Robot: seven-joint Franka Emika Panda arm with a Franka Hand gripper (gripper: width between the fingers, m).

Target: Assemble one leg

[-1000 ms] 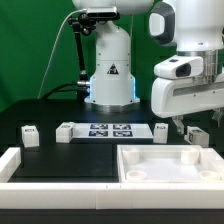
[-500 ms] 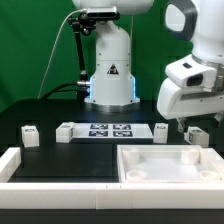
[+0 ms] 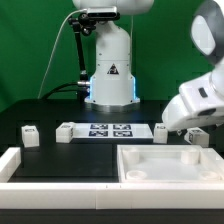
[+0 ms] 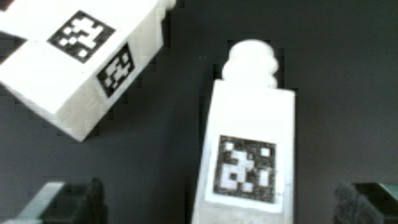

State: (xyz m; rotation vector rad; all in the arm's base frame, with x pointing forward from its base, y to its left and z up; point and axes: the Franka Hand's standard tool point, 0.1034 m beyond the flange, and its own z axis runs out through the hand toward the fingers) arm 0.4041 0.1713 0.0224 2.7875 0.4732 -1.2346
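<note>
In the wrist view a white leg [image 4: 249, 140] lies on the black table, with a square marker tag on its upper face and a round peg at one end. My gripper [image 4: 222, 205] is open. Its dark fingertips [image 4: 63, 200] stand one on each side of this leg, apart from it. A second tagged leg [image 4: 89, 65] lies close beside it, at an angle. In the exterior view the gripper [image 3: 190, 128] hangs low over the leg [image 3: 197, 135] at the exterior view's right, mostly hidden by the arm's white wrist.
The large white tray part [image 3: 135, 158] lies in front at the exterior view's right. The marker board [image 3: 110, 130] lies mid-table. Three more legs lie in that row, two to the board's left [image 3: 29, 135] [image 3: 66, 131] and one to its right [image 3: 160, 130]. A white rail [image 3: 20, 165] runs along the front.
The arm's wrist has swung toward the exterior view's right, tilted and dropped lower over the legs there. The parts on the table have not moved.
</note>
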